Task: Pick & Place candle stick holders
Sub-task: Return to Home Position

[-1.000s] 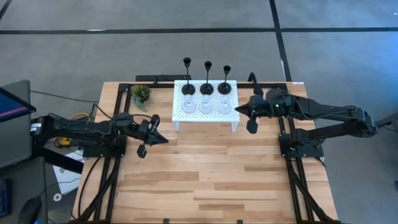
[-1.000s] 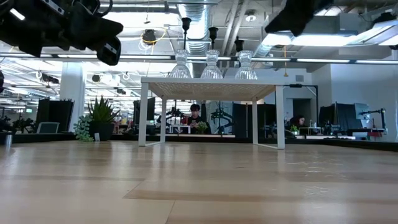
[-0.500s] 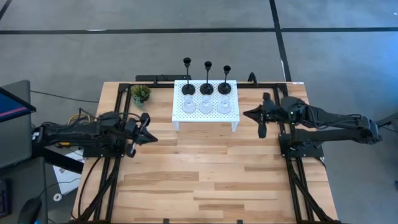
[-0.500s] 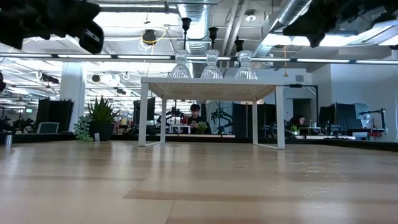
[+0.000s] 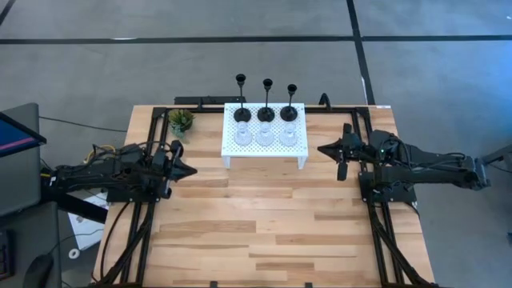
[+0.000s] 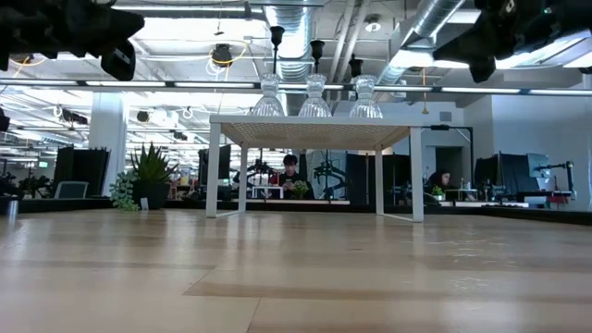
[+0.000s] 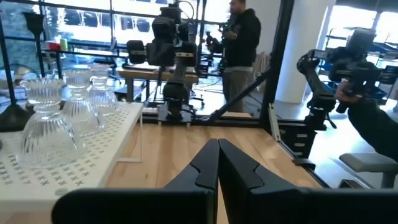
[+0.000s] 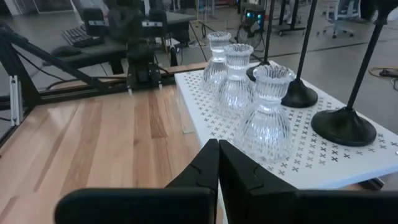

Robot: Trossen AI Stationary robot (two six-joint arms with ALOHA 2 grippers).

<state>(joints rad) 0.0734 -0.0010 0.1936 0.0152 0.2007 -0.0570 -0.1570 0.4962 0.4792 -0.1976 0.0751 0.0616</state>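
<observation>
The wooden table [image 5: 264, 232] carries everything. The left arm [image 5: 96, 174] lies low and folded along the table's left edge, its forearm pointing inward. The right arm [image 5: 432, 158] stretches in from the right edge in much the same posture, level and pointing toward the centre. Both are held in the air, as the low view shows them above the tabletop.

The white perforated rack [image 5: 264, 150] stands at the far middle of the table, between the two arms.

The left gripper [image 5: 192, 170] is near the rack's left front corner but apart from it. Its wrist view shows the fingers [image 7: 202, 168] pressed together with nothing between them. The right gripper [image 5: 322, 149] sits just beside the rack's right end, not touching it. It is likewise clenched and empty.

Three black candle stick holders [image 5: 266, 114] stand upright in a row along the rack's far edge. Three clear glass candle stick holders [image 5: 265, 134] stand in a row just in front of them.

A small potted plant [image 5: 181, 121] sits on the table left of the rack.
</observation>
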